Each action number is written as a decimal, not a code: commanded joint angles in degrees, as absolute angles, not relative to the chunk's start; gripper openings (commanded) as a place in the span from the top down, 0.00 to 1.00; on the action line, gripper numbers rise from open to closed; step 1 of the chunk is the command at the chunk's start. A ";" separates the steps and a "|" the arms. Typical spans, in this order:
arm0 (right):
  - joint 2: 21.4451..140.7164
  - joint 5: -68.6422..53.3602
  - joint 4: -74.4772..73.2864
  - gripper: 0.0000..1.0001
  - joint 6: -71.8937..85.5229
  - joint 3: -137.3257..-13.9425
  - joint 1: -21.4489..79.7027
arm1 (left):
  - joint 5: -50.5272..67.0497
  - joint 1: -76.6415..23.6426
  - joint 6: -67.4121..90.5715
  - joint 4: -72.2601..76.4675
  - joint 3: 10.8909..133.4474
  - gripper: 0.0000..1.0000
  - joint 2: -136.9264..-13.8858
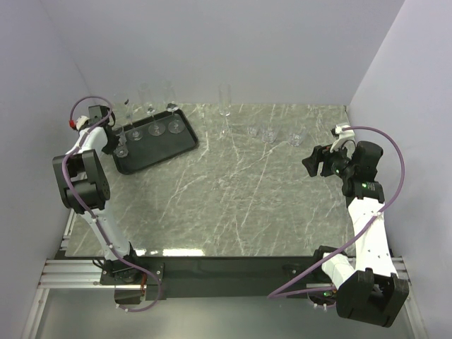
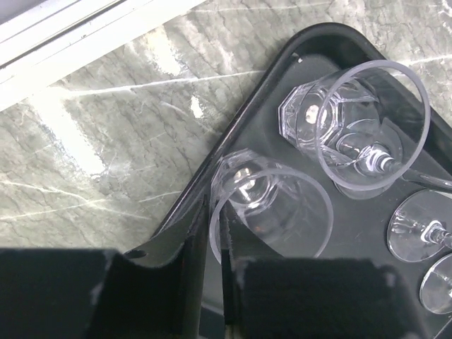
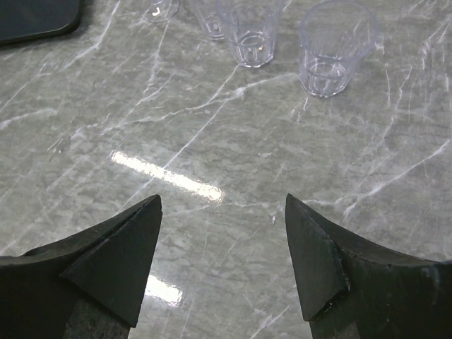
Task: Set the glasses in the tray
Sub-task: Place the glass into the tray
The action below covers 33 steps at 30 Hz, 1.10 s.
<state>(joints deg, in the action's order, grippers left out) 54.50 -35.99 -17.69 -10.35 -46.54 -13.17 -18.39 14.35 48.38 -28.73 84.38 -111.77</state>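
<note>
The black tray [image 1: 185,145] lies at the far left of the table with several clear glasses in it. My left gripper [image 1: 114,139] hangs over the tray's left corner. In the left wrist view it [image 2: 213,212] is shut on the rim wall of a short glass [image 2: 275,212] that stands inside the tray [image 2: 233,134]. A faceted tumbler [image 2: 304,116] and a stemmed glass [image 2: 371,127] stand next to it. My right gripper [image 1: 314,161] [image 3: 222,212] is open and empty above the bare table. Tumblers [image 3: 332,49] [image 3: 251,32] stand ahead of it.
A tall flute [image 1: 224,107] stands on the table by the back wall. Three tumblers [image 1: 252,131] [image 1: 269,133] [image 1: 295,138] stand in a row at the back right. Walls close in the back and both sides. The tray's corner [image 3: 35,18] shows in the right wrist view.
</note>
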 commanded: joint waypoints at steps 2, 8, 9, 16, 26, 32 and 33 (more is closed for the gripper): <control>53.70 -36.12 -17.05 0.23 -11.07 -47.64 -13.71 | -19.69 14.68 47.02 -29.44 87.01 0.80 -111.89; 53.61 -36.12 -17.05 0.23 -10.99 -47.64 -13.62 | -18.72 14.68 46.50 -28.30 86.48 0.76 -110.22; 53.61 -36.12 -17.05 0.23 -11.16 -47.64 -13.62 | -18.63 14.76 46.32 -28.21 86.48 0.76 -109.69; 53.44 -36.21 -17.05 0.23 -11.34 -47.64 -13.62 | -17.32 14.68 45.09 -25.85 84.29 0.67 -104.25; 54.40 -36.47 -17.40 0.22 -12.13 -47.90 -13.71 | -6.16 14.85 40.88 -15.83 65.69 0.39 -84.83; 59.66 -39.11 -19.16 0.21 -11.60 -51.06 -13.62 | 4.27 14.85 36.58 -8.89 55.57 0.20 -71.04; 60.63 -39.63 -19.51 0.22 -11.25 -51.93 -13.62 | 6.13 14.77 36.04 -7.83 54.33 0.17 -69.80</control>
<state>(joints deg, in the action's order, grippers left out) 57.80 -37.30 -18.94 -11.40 -48.01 -13.17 -2.57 14.66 39.81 -14.17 57.63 -74.59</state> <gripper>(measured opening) 0.784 0.807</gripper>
